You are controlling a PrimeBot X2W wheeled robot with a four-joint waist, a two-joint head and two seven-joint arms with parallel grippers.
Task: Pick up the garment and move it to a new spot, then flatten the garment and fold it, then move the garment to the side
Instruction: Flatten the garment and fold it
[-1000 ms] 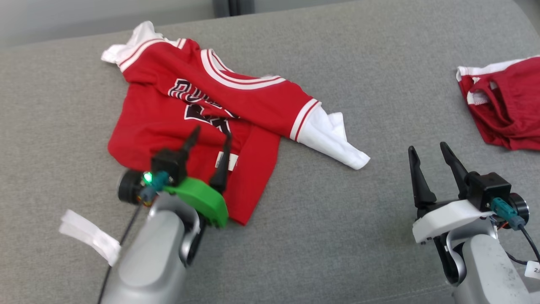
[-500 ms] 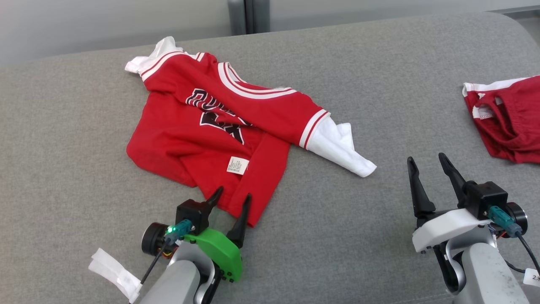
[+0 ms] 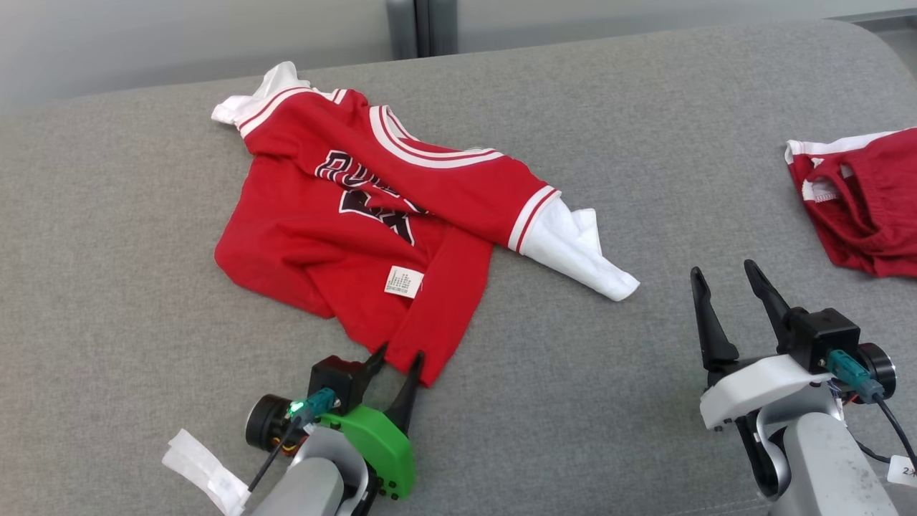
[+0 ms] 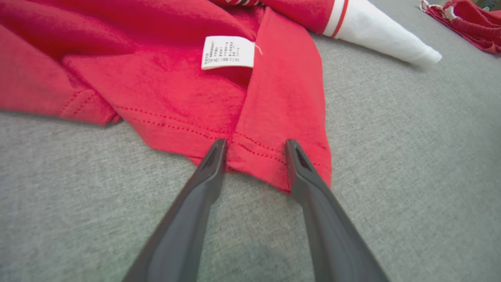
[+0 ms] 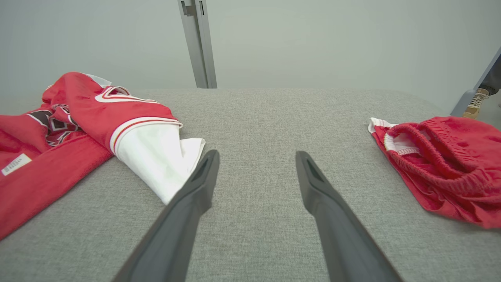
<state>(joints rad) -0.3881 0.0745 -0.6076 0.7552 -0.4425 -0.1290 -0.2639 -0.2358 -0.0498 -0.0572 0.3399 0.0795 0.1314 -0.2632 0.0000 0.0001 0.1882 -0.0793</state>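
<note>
Barely started: shirt [image 3: 301,236] lies crumpled on the table [image 3: 645,129], left hand [image 3: 399,352] apart astride its near hem, right hand [image 3: 722,269] apart, idle; pickup, flattening, folding, side move all left

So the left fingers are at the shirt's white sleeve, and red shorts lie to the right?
No. The left fingers are at the red hem of the shirt, not its white sleeve; the left wrist view shows it. The shorts do lie to the right.
</note>
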